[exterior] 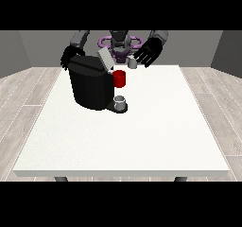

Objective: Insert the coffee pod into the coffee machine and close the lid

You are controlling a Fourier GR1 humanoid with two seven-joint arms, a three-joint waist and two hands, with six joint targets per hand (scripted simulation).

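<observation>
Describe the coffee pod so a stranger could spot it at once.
Find the big black coffee machine on the white table. Behind its red part, toward the robot, a small pale grey coffee pod shows beside the black hand at the view's right. Unlike the grey cup on the machine's base, it is at the far edge.

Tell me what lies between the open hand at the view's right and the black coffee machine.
In the front view, a small grey coffee pod sits between the hand at the view's right and the black coffee machine, near its raised lid.
</observation>
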